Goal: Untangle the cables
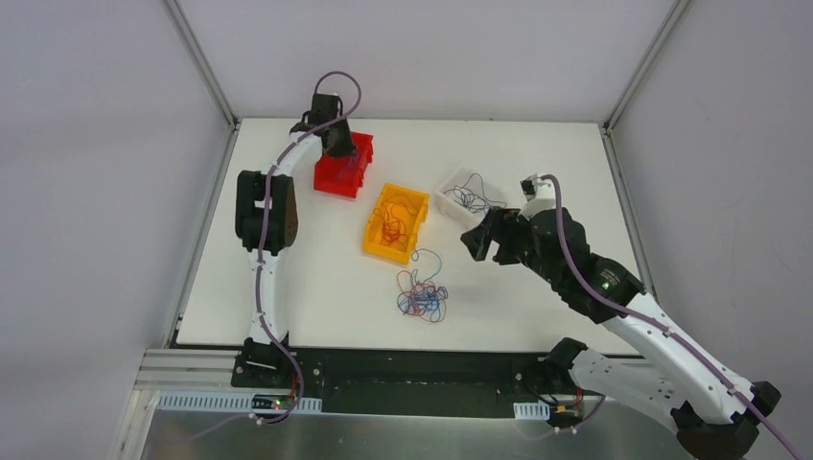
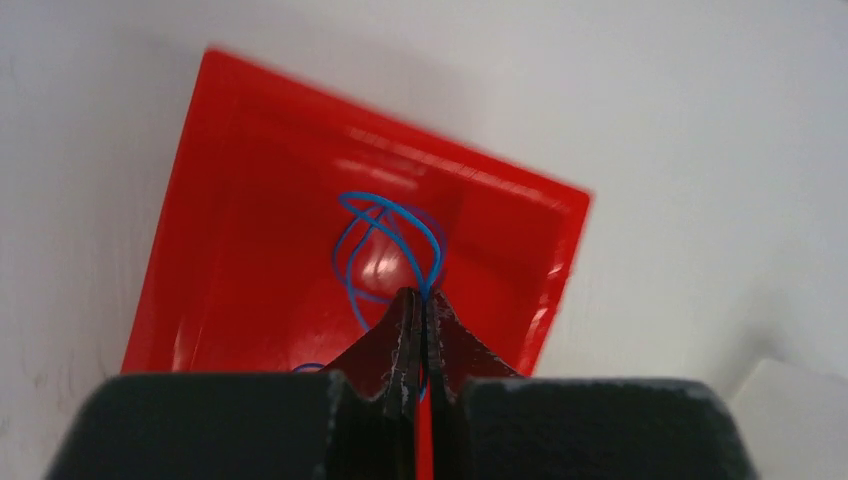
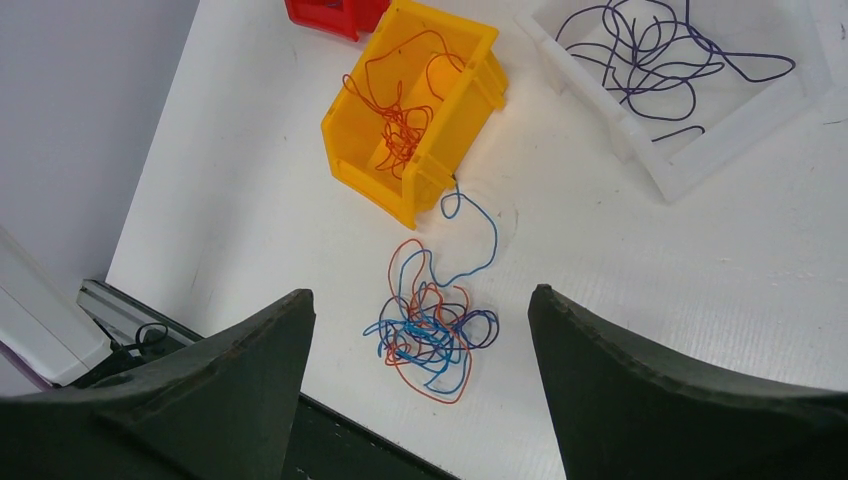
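Blur softens the red bin (image 2: 240,200) in the left wrist view, and from above the left arm covers part of it. This arm reaches far across the desk (image 1: 307,287). Its left gripper (image 2: 422,297) is pinched closed on a blue cable (image 2: 385,215), whose loops show against the inside of the bin. The right arm is held high. The right gripper (image 3: 420,292) is spread wide and holds nothing, above the tangle of cables (image 3: 430,335) that lies on the desk near the yellow bin (image 3: 370,175).

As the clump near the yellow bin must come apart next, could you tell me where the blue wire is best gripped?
I would grip the blue wire where its loop runs clear of the tangle toward the yellow bin, coming straight down with the open right gripper; there it lies alone on the table.
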Action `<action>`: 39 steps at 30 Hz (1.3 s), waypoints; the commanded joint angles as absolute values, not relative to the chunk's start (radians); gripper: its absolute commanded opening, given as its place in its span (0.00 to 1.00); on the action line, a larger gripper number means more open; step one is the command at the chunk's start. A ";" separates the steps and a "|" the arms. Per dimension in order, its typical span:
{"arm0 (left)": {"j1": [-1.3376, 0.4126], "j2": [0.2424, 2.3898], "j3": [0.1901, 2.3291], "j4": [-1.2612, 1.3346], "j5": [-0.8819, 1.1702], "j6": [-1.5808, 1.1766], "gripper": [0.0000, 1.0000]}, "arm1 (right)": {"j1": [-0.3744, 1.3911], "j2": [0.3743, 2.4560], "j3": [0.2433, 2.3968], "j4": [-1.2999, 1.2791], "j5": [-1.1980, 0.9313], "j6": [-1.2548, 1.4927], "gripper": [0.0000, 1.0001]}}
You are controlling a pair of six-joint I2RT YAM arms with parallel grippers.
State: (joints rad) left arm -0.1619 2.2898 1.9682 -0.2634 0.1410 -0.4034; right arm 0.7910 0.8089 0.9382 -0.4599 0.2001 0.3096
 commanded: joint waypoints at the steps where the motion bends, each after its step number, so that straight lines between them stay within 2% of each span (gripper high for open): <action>1: -0.152 2.181 1.846 -0.260 0.090 -0.381 0.00 | 0.779 0.803 0.937 -0.433 0.172 0.312 0.82; 4: -0.152 2.180 1.814 -0.250 0.106 -0.361 0.00 | 0.777 0.818 0.943 -0.429 0.154 0.323 0.82; 5: -0.152 2.181 1.814 -0.252 0.113 -0.352 0.04 | 0.776 0.824 0.945 -0.426 0.149 0.324 0.82; 6: -0.152 2.177 1.811 -0.253 0.118 -0.347 0.10 | 0.777 0.827 0.948 -0.424 0.144 0.325 0.82; 10: -0.152 2.127 1.810 -0.259 0.150 -0.311 0.43 | 0.774 0.860 0.961 -0.445 0.122 0.330 0.83; 13: -0.152 2.090 1.820 -0.270 0.147 -0.306 0.54 | 0.770 0.930 0.995 -0.522 0.125 0.347 0.83; 24: -0.161 1.885 1.730 -0.298 0.193 -0.315 0.79 | 0.765 1.002 0.961 -0.546 0.085 0.374 0.83; 28: -0.182 1.759 1.665 -0.341 0.152 -0.340 0.84 | 0.762 1.022 0.949 -0.540 0.083 0.373 0.83; 36: -0.403 1.458 1.384 -0.347 0.056 -0.344 0.88 | 0.753 1.066 0.888 -0.479 0.030 0.395 0.83; 39: -0.503 1.368 1.262 -0.347 0.055 -0.375 0.98 | 0.748 1.078 0.869 -0.466 0.014 0.396 0.83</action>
